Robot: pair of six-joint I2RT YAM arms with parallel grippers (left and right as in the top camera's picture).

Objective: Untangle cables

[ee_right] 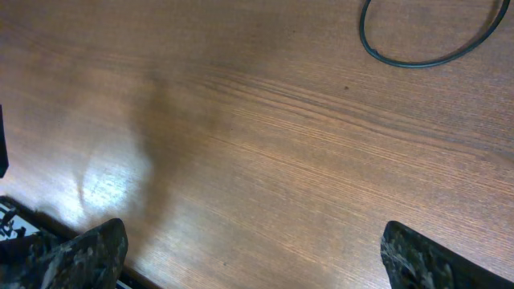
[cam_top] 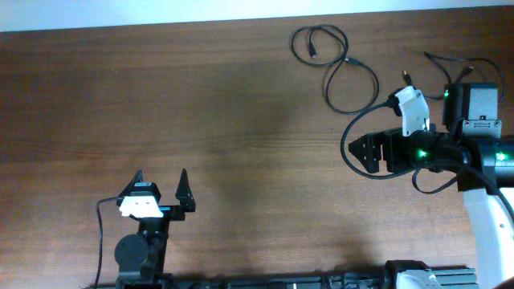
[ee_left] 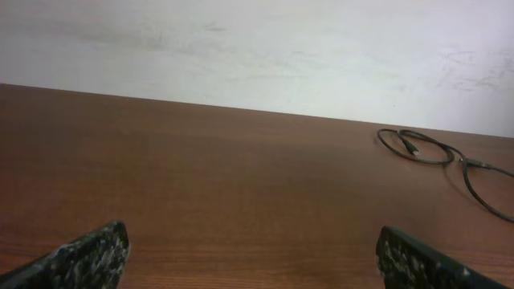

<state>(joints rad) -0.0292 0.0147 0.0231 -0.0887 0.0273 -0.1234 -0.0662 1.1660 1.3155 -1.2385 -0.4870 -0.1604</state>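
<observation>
The cables lie at the far right of the brown table: a small coil point(cam_top: 318, 42) joined to a wider loose loop point(cam_top: 353, 84). Both show in the left wrist view, coil point(ee_left: 418, 146) and loop point(ee_left: 482, 183). A curved part of a black loop point(ee_right: 418, 61) shows at the top right of the right wrist view. My left gripper point(cam_top: 161, 183) point(ee_left: 253, 245) is open and empty near the front edge, far from the cables. My right gripper point(cam_top: 363, 154) point(ee_right: 253, 245) is open and empty, pointing left, just in front of the wide loop.
A thicker black cord point(cam_top: 345, 143) arcs from the right arm around its gripper. Another thin black cord point(cam_top: 443, 61) lies behind the right arm's wrist. The table's front edge point(ee_right: 32, 221) shows at the lower left of the right wrist view. A white wall point(ee_left: 257, 40) stands behind the table.
</observation>
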